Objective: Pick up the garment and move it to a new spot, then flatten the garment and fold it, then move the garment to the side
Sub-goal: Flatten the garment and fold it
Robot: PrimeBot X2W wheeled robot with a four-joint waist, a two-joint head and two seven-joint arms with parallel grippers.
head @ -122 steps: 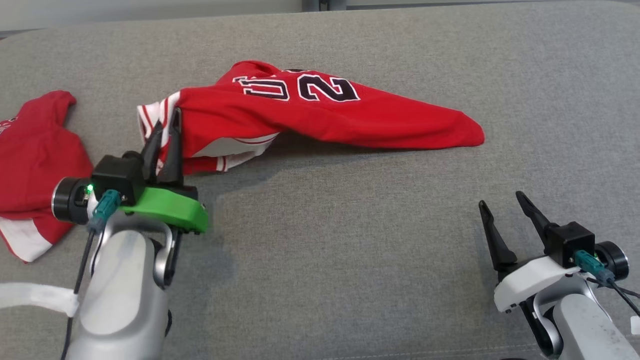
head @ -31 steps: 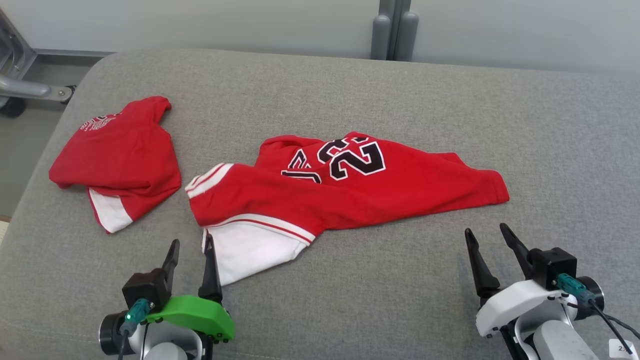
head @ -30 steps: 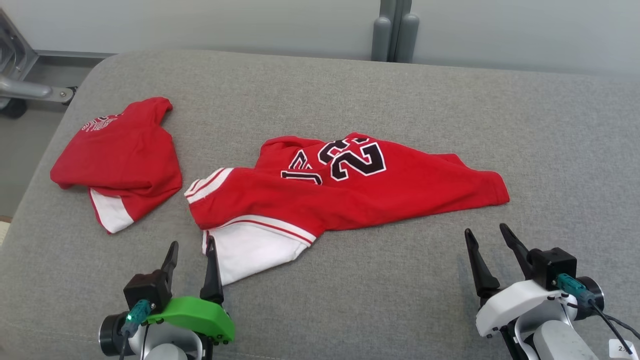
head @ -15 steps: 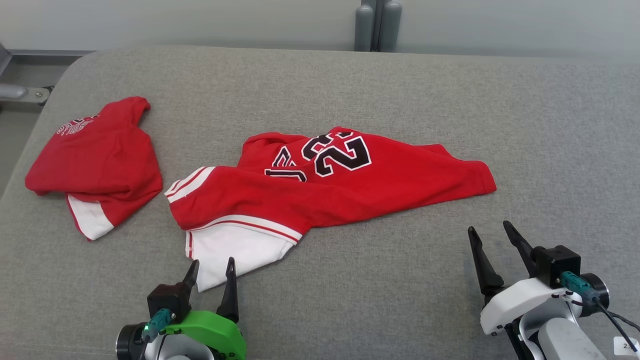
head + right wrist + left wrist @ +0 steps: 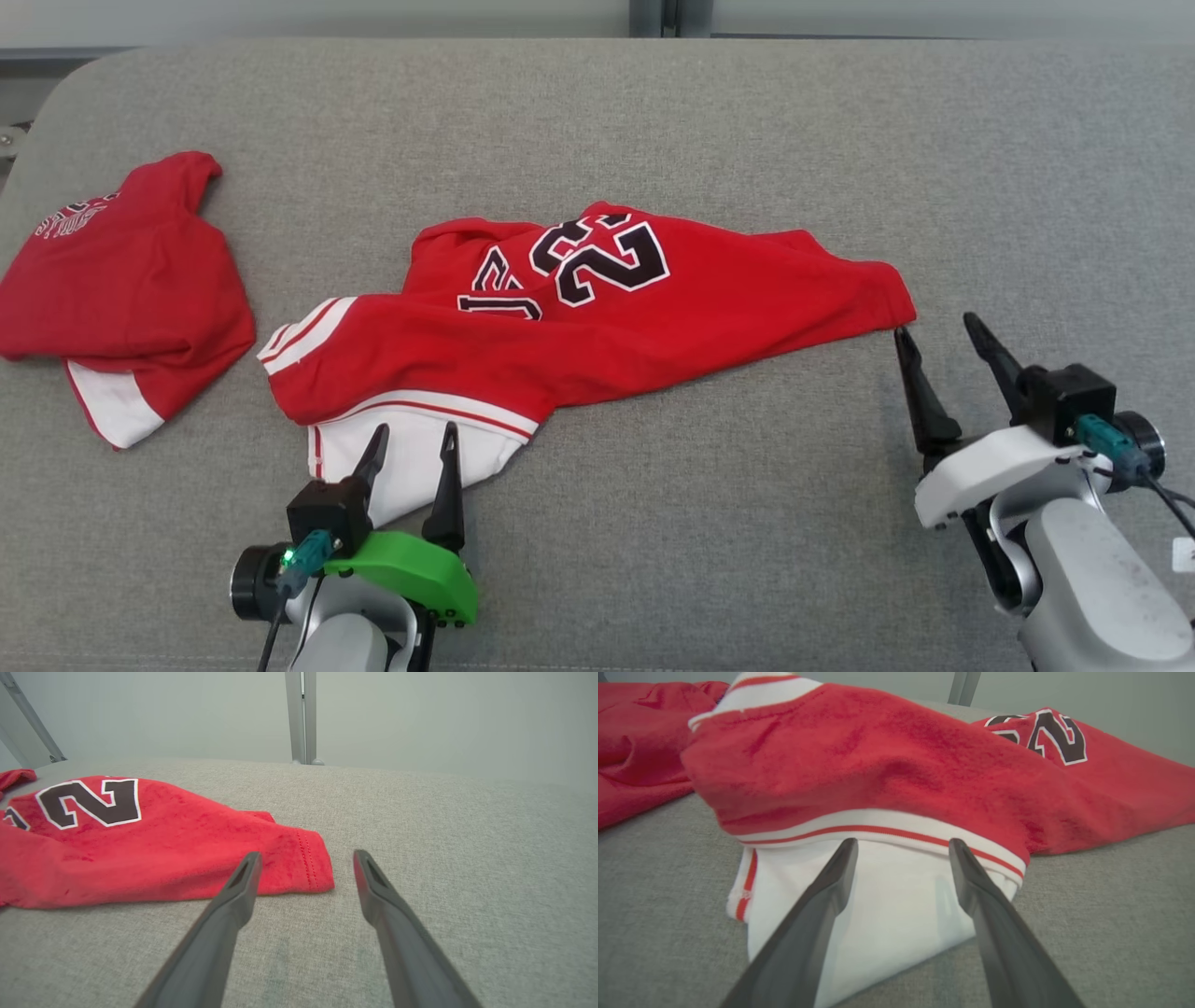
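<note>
The garment (image 5: 597, 317) is a red jersey with black-and-white numbers and a white striped part, lying crumpled across the middle of the grey cushion (image 5: 653, 523). My left gripper (image 5: 415, 439) is open at the lower left, its fingertips over the garment's white flap (image 5: 878, 896), gripping nothing. My right gripper (image 5: 934, 325) is open at the right, its left fingertip just beside the garment's red right end (image 5: 299, 863). In the right wrist view that red corner lies between and ahead of the open gripper (image 5: 306, 856).
A second red garment (image 5: 121, 280) with a white edge lies bunched at the far left of the cushion. Bare grey cushion stretches to the right and along the front. A pale wall with a grey post (image 5: 301, 718) stands behind.
The head camera has tilted down and shifted. My left gripper has moved forward over the white flap. My right gripper has advanced to the garment's right end. The garment's white end, held up before, now lies on the cushion.
</note>
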